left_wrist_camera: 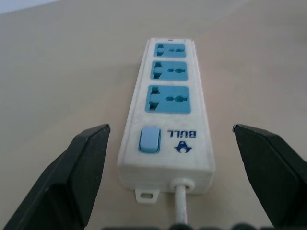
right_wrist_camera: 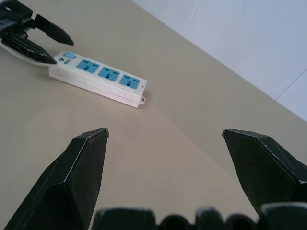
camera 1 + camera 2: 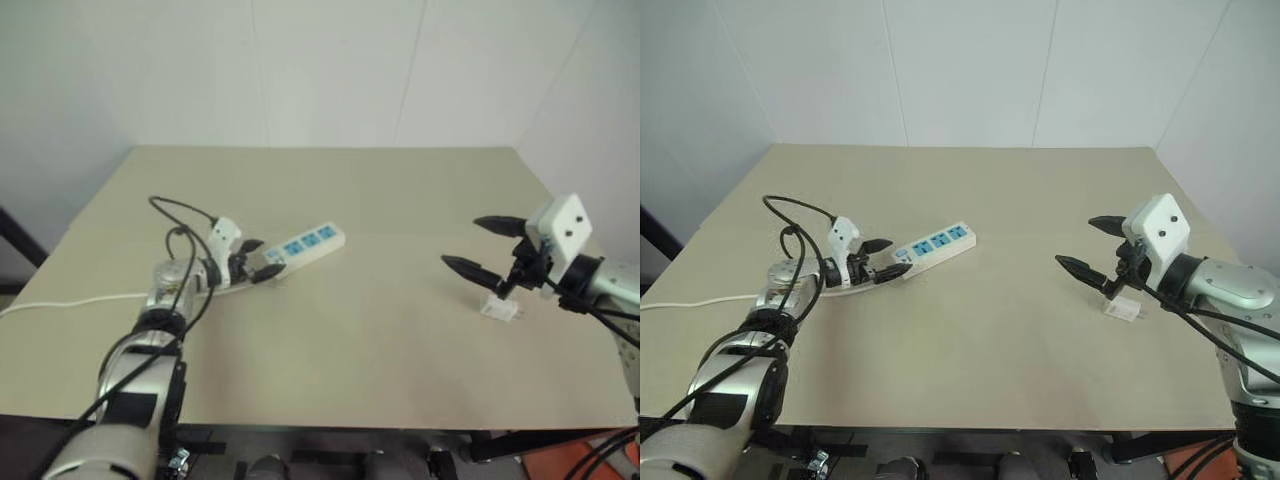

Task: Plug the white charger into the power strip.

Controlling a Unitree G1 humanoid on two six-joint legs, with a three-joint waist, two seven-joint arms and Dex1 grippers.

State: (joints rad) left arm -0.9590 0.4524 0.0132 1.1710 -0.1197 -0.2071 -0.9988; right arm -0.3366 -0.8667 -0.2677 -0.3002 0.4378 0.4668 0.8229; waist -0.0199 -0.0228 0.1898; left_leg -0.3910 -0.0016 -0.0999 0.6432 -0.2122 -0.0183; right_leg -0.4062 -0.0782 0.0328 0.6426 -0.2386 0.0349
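Note:
The power strip (image 3: pixel 308 242), a long white bar with three blue socket faces, lies on the tan table (image 3: pixel 380 180) left of centre. Its switch end faces my left gripper (image 3: pixel 255 258). That gripper is open, one finger (image 1: pixel 81 167) on each side of the switch end (image 1: pixel 149 140), and neither touches it. The white charger (image 3: pixel 1121 310) lies on the table at the right. My right gripper (image 3: pixel 1078 241) hovers open just above and left of the charger and holds nothing. In the right wrist view the strip (image 2: pixel 98 79) lies far ahead.
The strip's thin white cord (image 3: pixel 60 303) runs off the table's left edge. Black cables (image 3: pixel 185 215) loop over my left arm. White walls (image 3: pixel 330 70) close the back and the right. Bare tabletop lies between the strip and the charger.

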